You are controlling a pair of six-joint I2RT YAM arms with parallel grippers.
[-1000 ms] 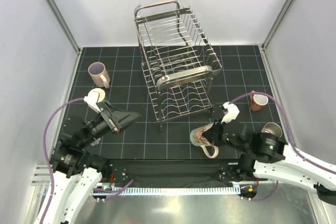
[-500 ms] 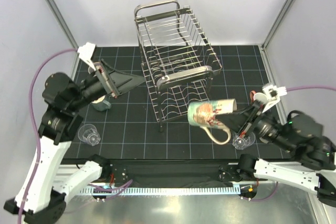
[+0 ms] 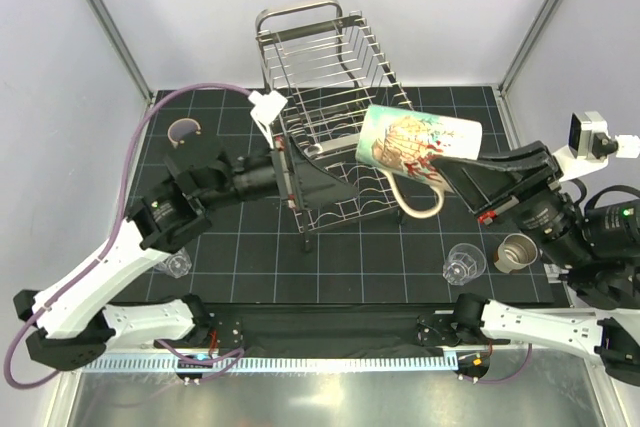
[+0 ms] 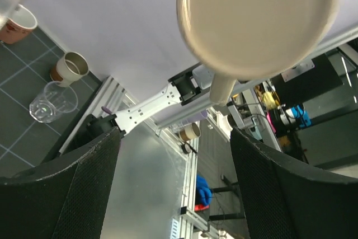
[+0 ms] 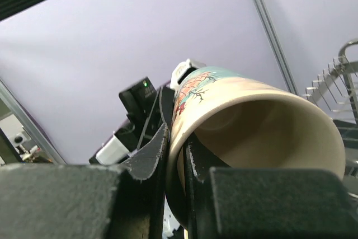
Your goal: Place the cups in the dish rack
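Note:
My right gripper is shut on the wall of a cream mug with a painted picture, one finger inside the rim and one outside. The mug lies tilted on its side, held high over the right end of the steel wire dish rack. My left gripper is open and empty, raised in front of the rack's lower tier. In the left wrist view its jaws stand wide apart, and the held mug's underside shows above them.
On the black mat stand a mug at the far left, a clear tumbler near the left, a clear tumbler and a grey mug near the right. The rack's wires show at the right wrist view's edge.
My right gripper has lifted the painted mug from the mat up and back to the rack's right end. My left arm has risen and swung right, in front of the rack.

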